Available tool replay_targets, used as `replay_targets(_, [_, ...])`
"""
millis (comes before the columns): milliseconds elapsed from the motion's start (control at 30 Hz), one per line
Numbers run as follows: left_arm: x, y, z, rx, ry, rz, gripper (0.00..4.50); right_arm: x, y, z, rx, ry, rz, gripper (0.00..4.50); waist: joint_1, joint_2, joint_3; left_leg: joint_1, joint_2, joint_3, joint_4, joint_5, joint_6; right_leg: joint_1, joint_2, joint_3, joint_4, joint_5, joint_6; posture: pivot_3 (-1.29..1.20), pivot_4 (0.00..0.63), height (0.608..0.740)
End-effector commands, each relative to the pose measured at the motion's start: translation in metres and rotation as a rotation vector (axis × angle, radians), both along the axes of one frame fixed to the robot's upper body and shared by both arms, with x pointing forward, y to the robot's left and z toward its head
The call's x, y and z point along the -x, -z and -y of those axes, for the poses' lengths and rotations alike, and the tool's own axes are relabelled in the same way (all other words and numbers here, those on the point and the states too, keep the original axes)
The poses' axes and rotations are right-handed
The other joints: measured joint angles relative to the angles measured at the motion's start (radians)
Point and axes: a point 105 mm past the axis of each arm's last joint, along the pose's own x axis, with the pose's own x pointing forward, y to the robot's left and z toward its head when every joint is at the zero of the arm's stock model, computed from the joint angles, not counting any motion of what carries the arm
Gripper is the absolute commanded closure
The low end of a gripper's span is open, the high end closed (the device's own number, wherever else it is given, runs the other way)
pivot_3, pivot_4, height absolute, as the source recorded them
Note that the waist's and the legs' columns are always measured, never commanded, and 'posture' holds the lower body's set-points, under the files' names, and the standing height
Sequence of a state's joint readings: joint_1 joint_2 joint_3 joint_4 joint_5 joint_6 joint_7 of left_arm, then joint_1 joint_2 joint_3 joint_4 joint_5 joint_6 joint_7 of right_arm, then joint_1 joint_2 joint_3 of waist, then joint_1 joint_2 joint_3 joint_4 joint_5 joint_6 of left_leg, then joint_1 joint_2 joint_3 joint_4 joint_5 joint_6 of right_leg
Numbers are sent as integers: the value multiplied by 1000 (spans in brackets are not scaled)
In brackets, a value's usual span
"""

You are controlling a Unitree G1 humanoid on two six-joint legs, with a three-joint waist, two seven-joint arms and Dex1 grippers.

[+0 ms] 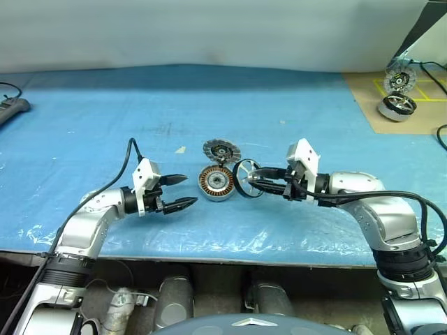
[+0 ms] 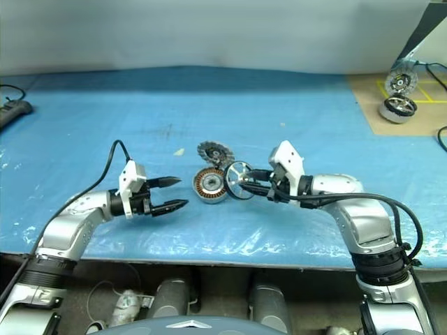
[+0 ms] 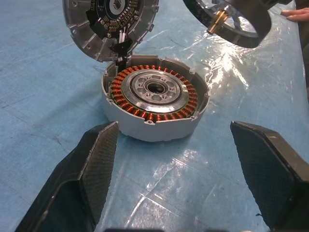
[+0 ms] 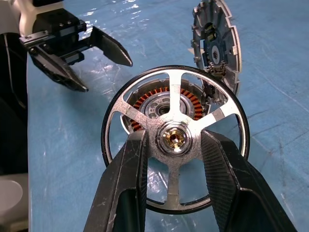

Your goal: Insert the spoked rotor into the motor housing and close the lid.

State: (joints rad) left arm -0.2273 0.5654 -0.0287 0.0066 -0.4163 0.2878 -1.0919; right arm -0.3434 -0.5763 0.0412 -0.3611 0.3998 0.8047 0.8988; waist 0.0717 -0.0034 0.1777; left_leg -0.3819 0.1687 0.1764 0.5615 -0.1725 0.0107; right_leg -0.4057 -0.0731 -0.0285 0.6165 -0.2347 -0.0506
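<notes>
The motor housing lies on the blue mat with its copper windings facing up. Its lid stands open at the far rim, ribbed face toward me. Just right of the housing, tilted on edge above the mat, hangs the spoked rotor. My right gripper is shut on it, fingers either side of the brass hub. The housing shows through the spokes. My left gripper stands open left of the housing, fingers wide apart and empty.
A second motor and another spoked part sit on a brown board at the back right. A black power strip lies at the far left edge. A small white scrap lies behind the left gripper.
</notes>
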Motion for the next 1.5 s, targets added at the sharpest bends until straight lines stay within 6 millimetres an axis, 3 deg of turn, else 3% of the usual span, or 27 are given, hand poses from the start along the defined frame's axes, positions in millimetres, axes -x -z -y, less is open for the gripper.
replay_targets(33, [1,-15,-2,13,12,44,489,1,-19,-8,-53,-40,41,2907,0,0,0,0,0,0,0,0,0,0,0,0,0,0,0,0,150,740])
replay_targets(267, [0,-16,-4,11,7,43,489,-5,-2,-40,-74,-100,-7,2907,-4,0,0,-1,0,0,-4,0,0,-2,0,0,-1,0,-1,0,150,740])
replay_targets(400, [3,-17,-4,8,10,44,489,-11,-5,-48,-125,-102,-27,2907,-3,0,0,-1,-1,0,-4,0,0,-1,0,0,-2,0,-1,0,150,740])
replay_targets(667, [4,-17,-5,11,3,45,489,-24,-4,-51,-118,-81,2,2907,-3,0,0,-1,0,0,-4,1,-2,-1,0,0,-2,0,-1,0,150,740])
replay_targets(867, [5,-17,-4,16,2,46,489,-32,12,-52,-86,-42,-7,2907,-4,0,0,-1,0,0,-3,2,-3,-1,0,0,-1,0,-1,0,150,740])
replay_targets(1167, [6,-17,-3,15,7,46,489,-30,20,-50,-41,-67,-2,2907,-3,0,0,-1,0,0,-2,2,-3,-1,0,0,0,0,-1,0,150,740])
replay_targets(1267, [6,-17,-3,15,6,45,489,-25,20,-50,-42,-103,-9,2209,-3,0,0,-1,0,0,-1,2,-3,-1,0,0,0,0,-1,0,150,740])
replay_targets(1367, [5,-16,-3,16,5,44,489,-25,20,-51,-39,-93,-29,1236,-3,0,0,-1,0,0,-1,2,-3,-1,0,0,0,0,-1,0,150,740])
replay_targets(1500, [5,-16,-3,15,5,44,489,-25,10,-52,-63,-94,-9,1236,-4,0,0,-1,0,0,-1,2,-3,-1,0,0,1,0,-1,0,150,740])
